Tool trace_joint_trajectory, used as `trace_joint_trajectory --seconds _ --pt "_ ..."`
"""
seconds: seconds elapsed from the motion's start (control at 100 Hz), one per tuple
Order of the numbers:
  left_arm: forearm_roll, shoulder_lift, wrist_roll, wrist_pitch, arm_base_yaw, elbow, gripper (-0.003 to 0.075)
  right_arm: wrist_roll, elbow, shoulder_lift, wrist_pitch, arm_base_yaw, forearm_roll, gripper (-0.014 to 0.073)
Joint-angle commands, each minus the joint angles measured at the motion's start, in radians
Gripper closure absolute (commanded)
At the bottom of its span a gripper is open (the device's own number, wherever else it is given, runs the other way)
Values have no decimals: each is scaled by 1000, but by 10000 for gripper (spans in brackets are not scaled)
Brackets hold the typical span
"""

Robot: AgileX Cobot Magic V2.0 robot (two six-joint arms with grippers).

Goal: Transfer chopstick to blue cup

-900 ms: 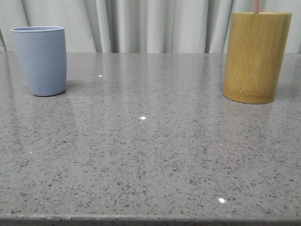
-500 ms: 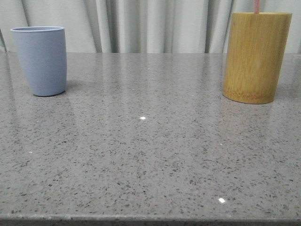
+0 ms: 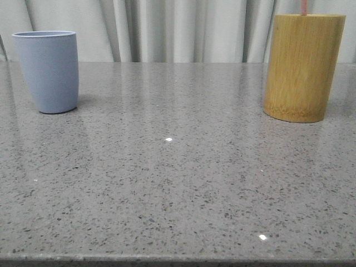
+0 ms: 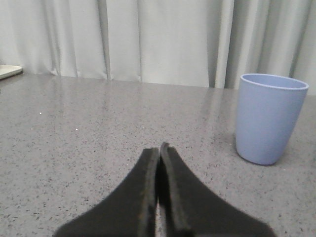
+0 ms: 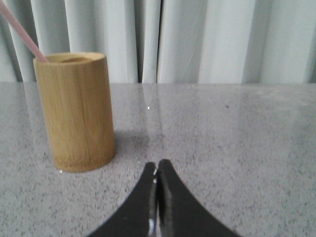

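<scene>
Chopstick (image 5: 22,32) mostly hidden inside bamboo holder (image 5: 75,111)

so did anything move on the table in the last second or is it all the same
Nothing visibly changed in the front view. The blue cup stands on the left and the bamboo holder on the right, with the chopstick poking out of the holder's top, all exactly as before. Both end effectors, left and right, are shut and empty now.

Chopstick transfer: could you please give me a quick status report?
Left gripper shut, empty; right gripper shut, empty. Chopstick standing in bamboo holder. Blue cup upright; table between the cups bare.
</scene>
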Motion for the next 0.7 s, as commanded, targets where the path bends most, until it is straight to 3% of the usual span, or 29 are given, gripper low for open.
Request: trace_joint_trajectory --seconds 0.0,0.22,0.37,0.69 --pt "-53 -34 -10 -78 3 -28 739 -2 -16 -20 -94 -5 7 659" --pt "-87 42 -1 229 3 -283 739 -2 -199 44 138 -5 58 653" --pt "-83 164 47 282 1 -464 739 -2 -384 161 274 -5 61 653" --pt "-83 472 72 358 -3 -724 739 -3 -717 483 372 -5 58 653"
